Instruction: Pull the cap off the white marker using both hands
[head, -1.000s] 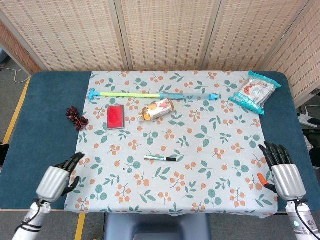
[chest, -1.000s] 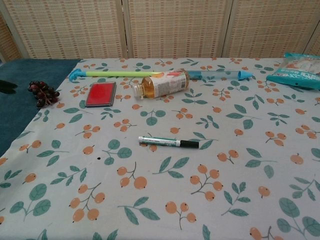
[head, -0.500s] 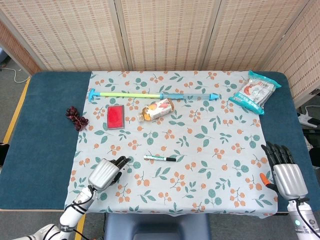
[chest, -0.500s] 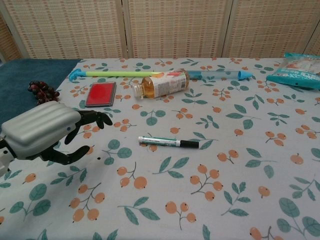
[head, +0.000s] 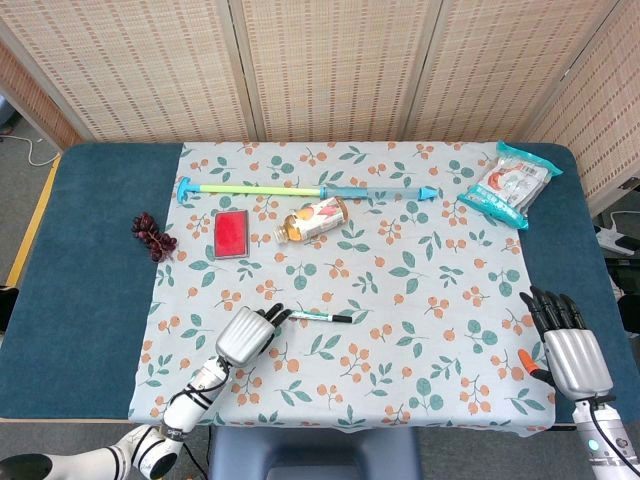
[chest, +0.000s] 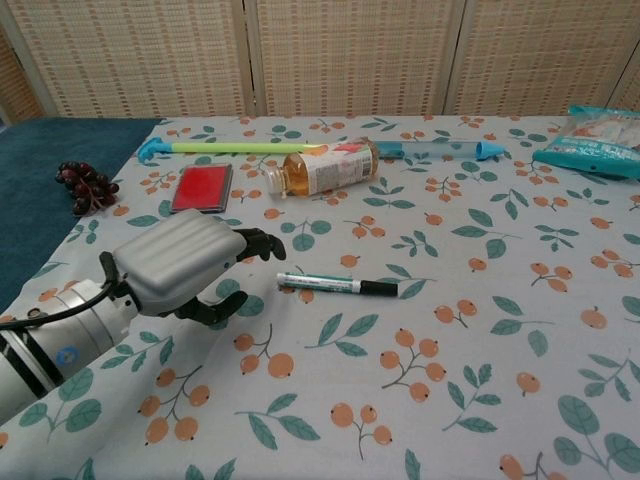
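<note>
Your left hand (chest: 185, 263) hangs just left of the white marker (chest: 337, 285), fingers (chest: 257, 240) loosely curled but apart, thumb below them, holding nothing. In the head view its fingertips lie close to the marker's white end, though you cannot tell whether they touch. Your right hand (head: 568, 345) sits at the table's (head: 90, 260) right edge, well apart from the marker, fingers spread and pointing away from you, with nothing in it.

The marker lies flat on the floral tablecloth (head: 420, 300) near the middle, white barrel to the left, black cap (chest: 379, 289) to the right, cap on. Farther back lie a tea bottle (head: 313, 219) on its side, a red pad (head: 231, 233) and a long green and blue stick (head: 305, 189).
</note>
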